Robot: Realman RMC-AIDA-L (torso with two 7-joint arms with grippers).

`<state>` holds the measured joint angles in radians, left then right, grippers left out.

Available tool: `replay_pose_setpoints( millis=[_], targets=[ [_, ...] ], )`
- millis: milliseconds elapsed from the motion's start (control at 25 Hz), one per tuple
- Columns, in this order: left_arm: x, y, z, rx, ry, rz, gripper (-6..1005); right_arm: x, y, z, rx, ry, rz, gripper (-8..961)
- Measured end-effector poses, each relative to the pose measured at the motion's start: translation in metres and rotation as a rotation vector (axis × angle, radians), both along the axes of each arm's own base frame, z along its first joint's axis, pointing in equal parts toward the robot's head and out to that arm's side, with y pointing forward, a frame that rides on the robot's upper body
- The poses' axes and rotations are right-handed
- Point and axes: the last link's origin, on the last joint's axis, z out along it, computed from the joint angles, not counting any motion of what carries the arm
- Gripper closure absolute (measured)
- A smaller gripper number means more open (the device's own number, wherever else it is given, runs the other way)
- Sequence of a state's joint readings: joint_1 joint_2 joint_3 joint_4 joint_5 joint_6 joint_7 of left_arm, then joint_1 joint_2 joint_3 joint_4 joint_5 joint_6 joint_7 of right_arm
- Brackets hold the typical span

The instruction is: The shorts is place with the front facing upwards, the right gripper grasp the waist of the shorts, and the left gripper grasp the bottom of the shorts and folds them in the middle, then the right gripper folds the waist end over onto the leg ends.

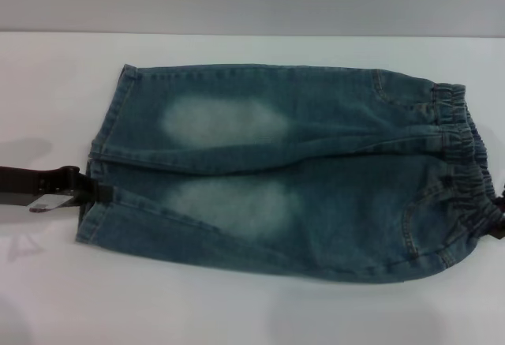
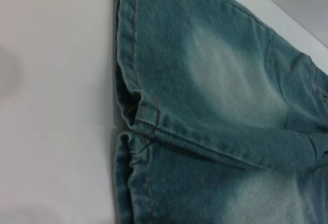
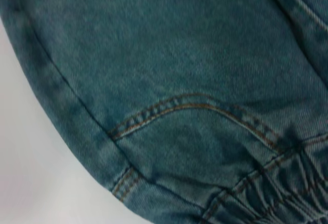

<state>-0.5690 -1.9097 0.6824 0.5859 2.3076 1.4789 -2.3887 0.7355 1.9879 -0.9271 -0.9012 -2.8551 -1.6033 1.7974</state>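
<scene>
Your shorts (image 1: 292, 171) lie lengthwise across the tabletop (image 1: 237, 313), left hand (image 1: 85, 191) at the hems, right hand (image 1: 499, 223) at the waistband, the left gripping, the right's grip impossible to tell.

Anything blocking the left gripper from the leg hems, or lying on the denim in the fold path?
Nothing visible. The left gripper is already at the flat stitched hems of the blue-green denim shorts; the fabric and the white table around it carry nothing else.
</scene>
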Motion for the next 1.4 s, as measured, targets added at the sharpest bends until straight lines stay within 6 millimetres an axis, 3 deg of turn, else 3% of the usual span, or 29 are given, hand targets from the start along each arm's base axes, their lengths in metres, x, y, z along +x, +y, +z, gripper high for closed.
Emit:
replay_pose_setpoints(
  millis=[560, 800, 1000, 1200, 1400],
  targets=[
    [-0.002, -0.003, -0.002, -0.002, 0.001, -0.004, 942, -0.008, 0.003, -0.008, 0.006, 0.029, 0.038, 567],
    [-0.002, -0.003, -0.001, 0.0, 0.001, -0.006, 941, -0.006, 0.004, -0.011, 0.022, 0.027, 0.046, 700],
    [-0.002, -0.002, 0.001, 0.003, 0.003, -0.008, 940, -0.004, 0.003, -0.011, 0.025, 0.026, 0.043, 897],
    [0.0, 0.001, 0.005, 0.016, -0.008, -0.013, 939, -0.002, 0.001, -0.009, 0.048, 0.065, 0.036, 937],
    [0.013, 0.005, 0.023, 0.062, -0.125, -0.06, 938, -0.004, -0.001, 0.006, 0.143, 0.247, -0.005, 945]
  ],
)
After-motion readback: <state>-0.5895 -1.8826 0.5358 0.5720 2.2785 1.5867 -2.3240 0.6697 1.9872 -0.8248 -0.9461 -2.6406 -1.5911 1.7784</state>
